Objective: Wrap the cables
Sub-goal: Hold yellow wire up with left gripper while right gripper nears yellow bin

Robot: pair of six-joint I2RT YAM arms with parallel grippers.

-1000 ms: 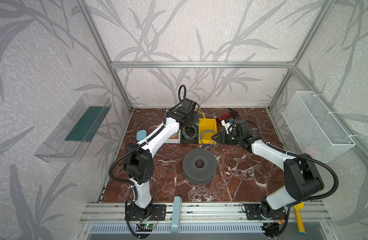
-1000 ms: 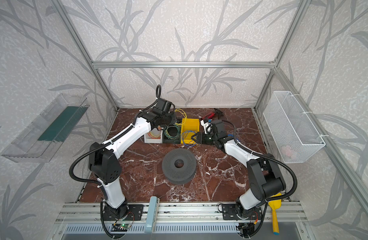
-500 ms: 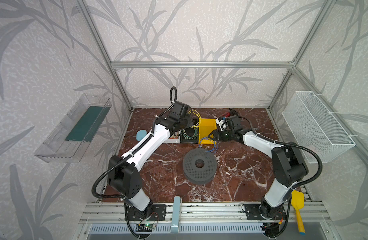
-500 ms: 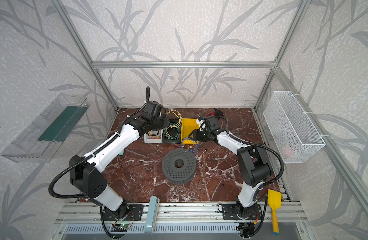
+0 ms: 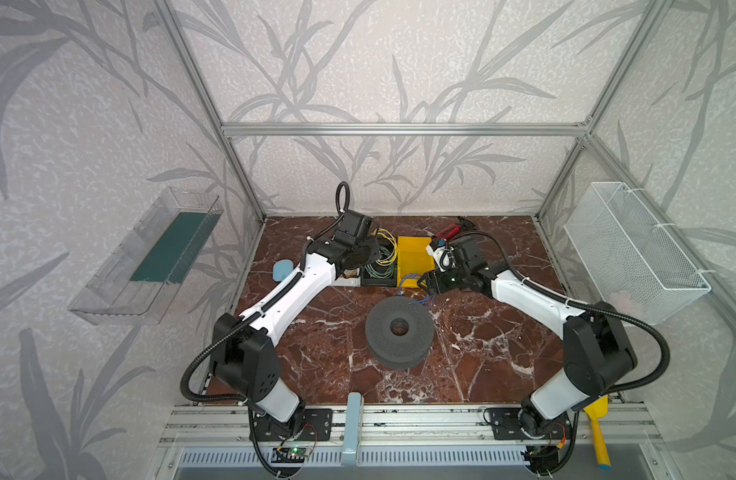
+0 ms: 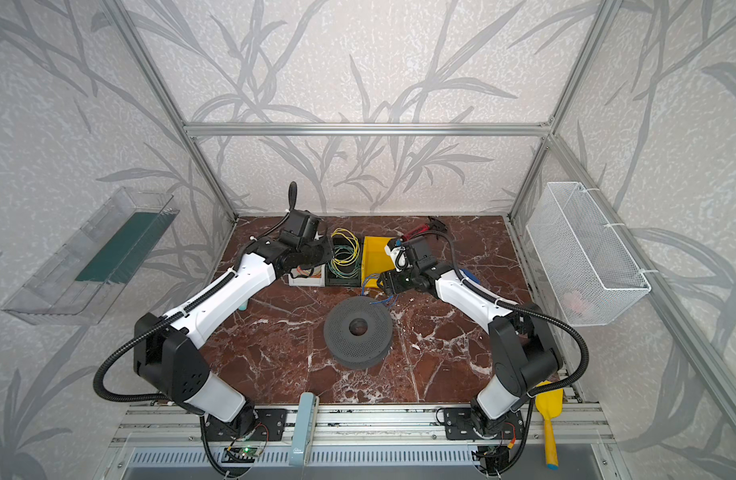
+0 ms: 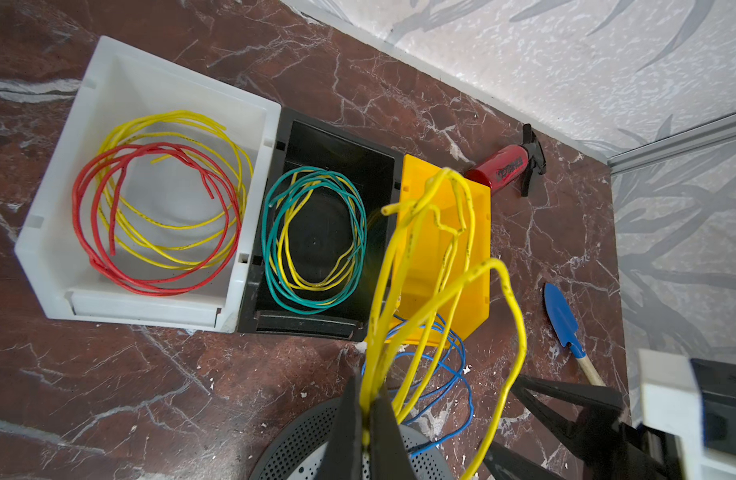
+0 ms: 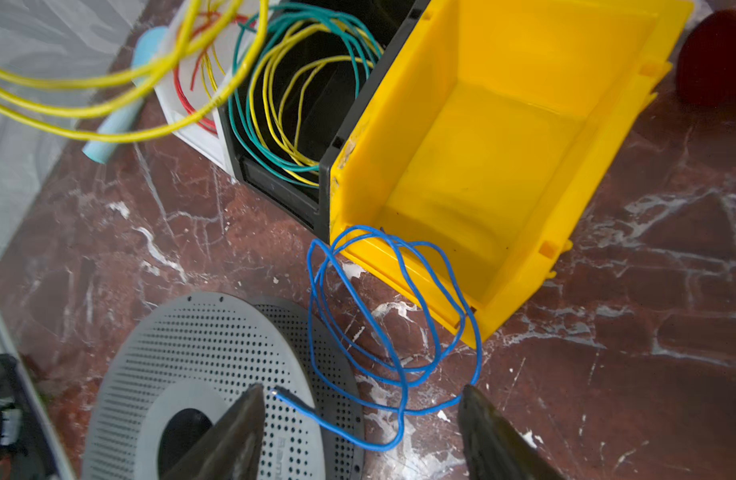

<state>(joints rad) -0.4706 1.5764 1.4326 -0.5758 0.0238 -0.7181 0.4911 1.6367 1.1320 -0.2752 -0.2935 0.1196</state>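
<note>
My left gripper point(image 7: 366, 415) point(image 5: 370, 254) is shut on a bundle of springy yellow cable point(image 7: 424, 266) point(image 6: 344, 248), whose loops rise from the jaws over the black bin point(image 7: 316, 129). More yellow cable lies coiled in the white bin point(image 7: 167, 232) with red wire, and in the black bin with green wire. My right gripper point(image 8: 360, 390) point(image 5: 426, 286) stands open and holds nothing. It hovers over a thin blue wire point(image 8: 395, 316) that lies across the yellow bin's point(image 8: 503, 137) front lip, the table and the grey perforated spool point(image 8: 216, 353) point(image 5: 399, 332).
The three bins stand side by side at the back middle. A red and black pump point(image 5: 453, 228) lies behind them, a blue trowel point(image 7: 561, 316) to their right, a pale blue object point(image 5: 281, 270) to their left. A wire basket point(image 5: 632, 249) and a clear tray point(image 5: 150, 257) hang on the side walls.
My right gripper has barely moved, but its jaws have spread wider. The left gripper has shifted slightly left with the yellow cable still in it.
</note>
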